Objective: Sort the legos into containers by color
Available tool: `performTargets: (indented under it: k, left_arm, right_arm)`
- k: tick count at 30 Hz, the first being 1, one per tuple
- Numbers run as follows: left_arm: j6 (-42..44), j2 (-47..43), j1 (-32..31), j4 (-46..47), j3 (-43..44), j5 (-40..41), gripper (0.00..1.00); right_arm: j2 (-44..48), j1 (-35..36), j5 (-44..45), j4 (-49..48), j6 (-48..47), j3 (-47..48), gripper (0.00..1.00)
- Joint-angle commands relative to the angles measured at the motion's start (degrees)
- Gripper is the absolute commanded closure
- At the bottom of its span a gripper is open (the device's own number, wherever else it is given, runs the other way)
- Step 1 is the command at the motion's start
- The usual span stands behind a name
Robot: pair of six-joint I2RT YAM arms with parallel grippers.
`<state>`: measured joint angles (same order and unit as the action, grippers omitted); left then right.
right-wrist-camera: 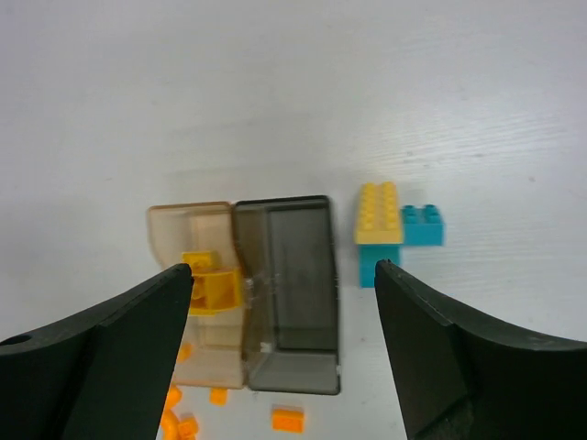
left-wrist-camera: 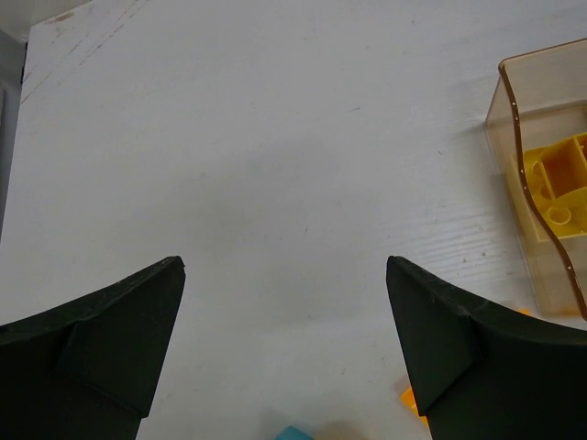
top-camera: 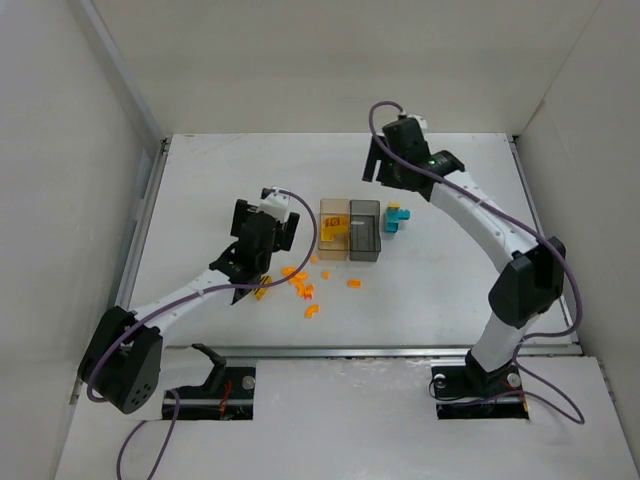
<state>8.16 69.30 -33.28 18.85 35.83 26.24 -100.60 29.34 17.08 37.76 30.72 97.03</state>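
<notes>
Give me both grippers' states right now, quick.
Left gripper: open, holding nothing.
Right gripper: open, holding nothing.

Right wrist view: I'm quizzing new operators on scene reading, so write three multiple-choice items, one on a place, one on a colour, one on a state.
1. Relative to the grey bin, the teal bricks lie: A inside it; B outside, beside it; C on its rim.
2. The brick in the amber bin is: A yellow; B teal; C red.
3. The right gripper is: A shut on a brick; B shut on a bin; C open, empty.
Answers: B, they sit outside its wall; A, yellow shows through the amber wall; C, its jaws stand wide apart, nothing between.
</notes>
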Motion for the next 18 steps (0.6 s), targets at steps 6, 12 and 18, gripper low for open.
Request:
performTargets:
  k: [6,12,18]
  left_arm:
    - [0.80,0.05,0.14,3.21,2.75,-1.37,0.10]
    - [0.28,0.58,0.14,3.21,3.27,-1.89,0.10]
    - [0.27,0.58,0.14,3.21,3.28,-1.89,0.10]
  right_arm:
    - [-0.92,-4.91,-0.56,4.34,1.01,-8.97,0.10]
    - [-3.37,-5.44,-1.44,2.06,0.39,-11.25,0.22]
    - [-6.97,-5.96,-0.21,-0.83,0.39,-11.25,0.29]
